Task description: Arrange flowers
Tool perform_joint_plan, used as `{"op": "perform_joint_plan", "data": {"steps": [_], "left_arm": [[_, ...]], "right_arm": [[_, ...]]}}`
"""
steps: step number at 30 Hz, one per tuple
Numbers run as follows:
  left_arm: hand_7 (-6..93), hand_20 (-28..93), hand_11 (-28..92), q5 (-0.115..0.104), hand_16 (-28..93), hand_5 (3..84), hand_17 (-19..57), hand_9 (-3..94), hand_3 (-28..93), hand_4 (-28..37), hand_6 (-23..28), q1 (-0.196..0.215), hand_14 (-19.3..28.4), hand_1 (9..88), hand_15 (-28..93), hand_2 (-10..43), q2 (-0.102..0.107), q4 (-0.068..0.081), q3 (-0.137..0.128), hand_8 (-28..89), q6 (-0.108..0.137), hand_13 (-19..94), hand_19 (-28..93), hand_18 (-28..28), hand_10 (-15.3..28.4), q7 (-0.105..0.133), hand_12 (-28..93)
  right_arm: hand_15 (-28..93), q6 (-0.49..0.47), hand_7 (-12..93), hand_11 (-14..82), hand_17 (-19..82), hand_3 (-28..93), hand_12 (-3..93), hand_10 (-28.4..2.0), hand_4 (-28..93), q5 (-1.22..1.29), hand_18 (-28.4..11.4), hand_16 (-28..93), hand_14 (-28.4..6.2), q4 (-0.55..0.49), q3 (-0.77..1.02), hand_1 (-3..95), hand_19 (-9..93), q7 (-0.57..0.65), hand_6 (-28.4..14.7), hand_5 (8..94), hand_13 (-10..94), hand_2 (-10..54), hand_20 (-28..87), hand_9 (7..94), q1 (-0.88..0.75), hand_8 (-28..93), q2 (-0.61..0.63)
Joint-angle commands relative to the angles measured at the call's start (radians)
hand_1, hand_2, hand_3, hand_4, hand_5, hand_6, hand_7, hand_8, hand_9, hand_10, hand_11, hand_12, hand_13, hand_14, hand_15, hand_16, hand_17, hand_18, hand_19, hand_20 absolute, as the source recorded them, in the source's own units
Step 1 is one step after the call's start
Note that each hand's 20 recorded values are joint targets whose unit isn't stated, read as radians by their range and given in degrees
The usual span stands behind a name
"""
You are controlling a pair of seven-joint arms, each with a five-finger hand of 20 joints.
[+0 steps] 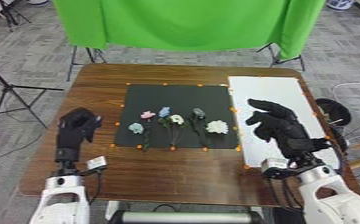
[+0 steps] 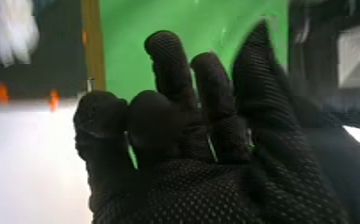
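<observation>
Six flowers point(image 1: 176, 120) are laid on the black mat point(image 1: 159, 91), which is spread on the brown table point(image 1: 96, 175). From left to right, a pale blue one point(image 1: 136, 128), a pink one, a blue one, a creamy one, a gray one and a big white one point(image 1: 216, 127) are seen. The stems of some are pointed toward the robot. Right next to the mat, a white sheet point(image 1: 261, 90) is laid, and over it the right hand point(image 1: 287, 131) is held, with its fingers spread a little and loose. The left hand point(image 1: 75, 131) is held on the other side of the mat, near it; how it is shaped cannot be told. Orange bits are set along the mat's edges.
</observation>
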Motion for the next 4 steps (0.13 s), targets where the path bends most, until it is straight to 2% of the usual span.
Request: {"op": "perform_joint_plan", "data": {"steps": [1, 3, 4], "left_arm": [[71.7, 85, 81, 0.031, 32, 62.5, 43.3, 74.3, 66, -6.0, -6.1, -0.04, 17.5, 39.1, 93, -5.3, -0.052, 0.003, 0.007, 46, -0.135, 73, 93, 26.5, 11.4, -0.009, 59], [74.9, 85, 81, 0.029, 31, 62.7, 43.7, 74.7, 66, -6.4, -6.7, -0.054, 17.3, 39.4, 93, -5.2, -0.066, 0.013, 0.016, 42, -0.143, 74, 93, 26.5, 11.4, -0.006, 58], [75.2, 84, 82, 0.025, 31, 63.0, 43.8, 74.8, 66, -6.5, -6.8, -0.058, 17.3, 39.4, 93, -5.1, -0.073, 0.016, 0.023, 41, -0.137, 74, 93, 26.7, 11.4, -0.006, 58]], "right_arm": [[93, 0.136, 39, 28.8, 30, 75, 62.3, -10.8, -27, 0.017, -20.8, 57, -9.6, 0.022, 0.004, 56.1, 83, -0.063, 2.2, 38.9, 63, 6.8, 71, 51.0, 0.031, -13, -0.011], [93, 0.13, 42, 30.2, 30, 75, 61.9, -10.5, -27, 0.014, -20.5, 57, -9.2, 0.022, 0.003, 56.0, 83, -0.073, 2.0, 39.5, 63, 6.2, 70, 50.2, 0.042, -13, -0.008], [93, 0.132, 44, 31.0, 31, 75, 61.6, -10.5, -26, 0.011, -20.5, 57, -9.2, 0.022, 0.001, 55.7, 83, -0.078, 2.0, 39.2, 63, 5.6, 70, 50.0, 0.044, -9, -0.01]]}}
